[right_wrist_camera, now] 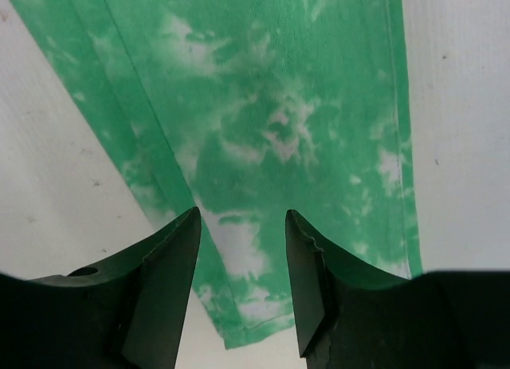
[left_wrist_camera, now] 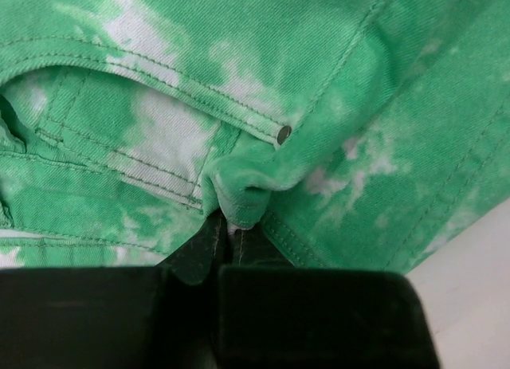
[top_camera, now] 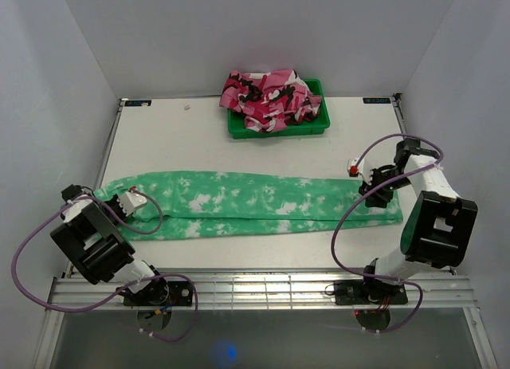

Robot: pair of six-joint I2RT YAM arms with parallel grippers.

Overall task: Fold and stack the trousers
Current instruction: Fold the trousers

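**A:** From above, where are the trousers lying?

**B:** The trousers (top_camera: pixel 247 206) are lying in one long band across the near half of the table (top_camera: pixel 183 138), waist end by the left arm and leg ends by the right. I'm judging that the legs are lying one on the other, ready for a crosswise fold. The left gripper (top_camera: pixel 127 202) is sitting at the waist end and the right gripper (top_camera: pixel 376 195) at the cuffs. Each is probably working one end so the cloth lies taut and flat. A green tray (top_camera: pixel 319 126) of pink clothes (top_camera: pixel 271 98) is sitting at the far edge, well apart.

**A:** What is the left wrist camera showing?

**B:** The left claw is clenched on a bunched ridge of green cloth just below a pocket rivet (left_wrist_camera: pixel 284 131). The pinch is gathering thick seamed fabric, which I'd guess is giving a firmer hold than a single layer.

**A:** And the right wrist camera?

**B:** The fingers (right_wrist_camera: pixel 171 257) are standing apart with nothing between them. They are hovering over the leg end, where the hem (right_wrist_camera: pixel 247 333) is lying flat on the table. It's grasping nothing. I'm reading it as lining up over the cuff, whether it is letting go or getting ready to take hold for the fold.
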